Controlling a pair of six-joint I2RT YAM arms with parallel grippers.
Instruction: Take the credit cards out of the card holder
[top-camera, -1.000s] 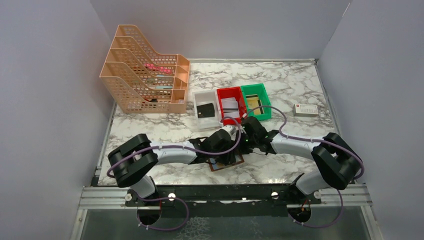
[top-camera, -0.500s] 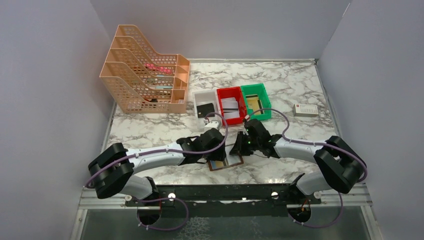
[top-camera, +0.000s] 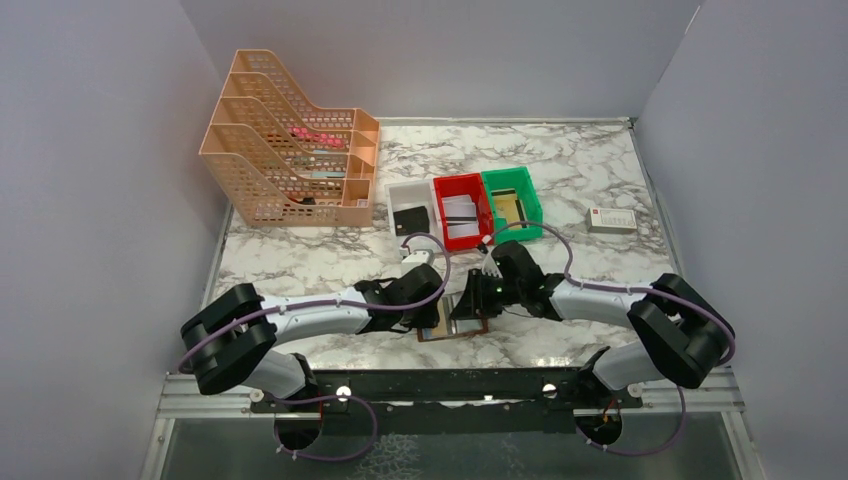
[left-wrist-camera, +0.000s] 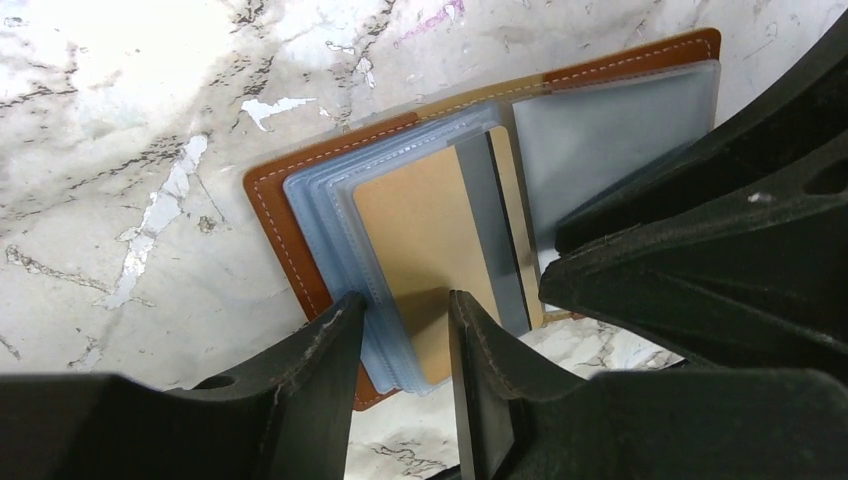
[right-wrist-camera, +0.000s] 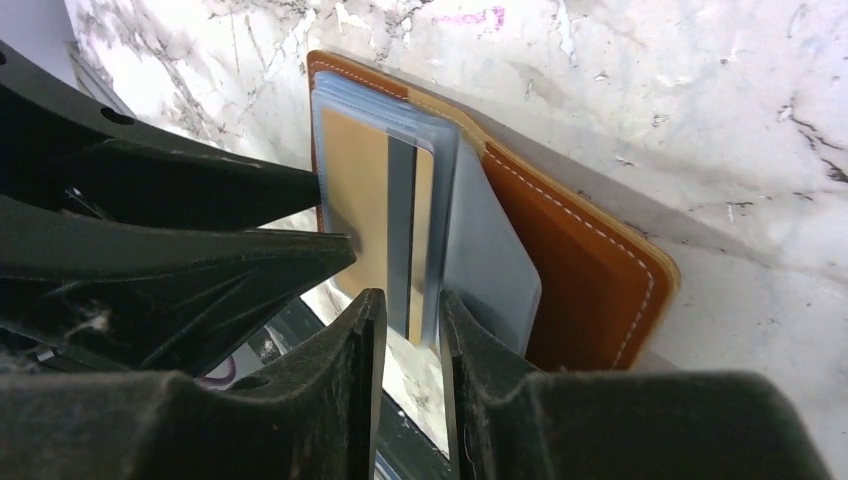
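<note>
Grey-walled booth (top-camera: 100, 150); white marble-veined surface (top-camera: 600, 160). Open brown leather-like card holder (left-wrist-camera: 275, 215) lies at near edge w/ gold-yellow plastic credit card (left-wrist-camera: 425, 215) sleeved inside. Left end effector (left-wrist-camera: 405, 300) & right end effector (right-wrist-camera: 410, 300) straddle sleeve edges, jaws narrowly apart; grip unclear.

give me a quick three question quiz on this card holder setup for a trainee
1. True or false: the card holder lies closed on the table.
2. The credit card showing inside the holder is: A) black, B) gold with a dark stripe, C) plain white.
3. Which colour of bin holds the black card?

Key: 1 false, it lies open; 2 B; 3 the white bin.
</note>
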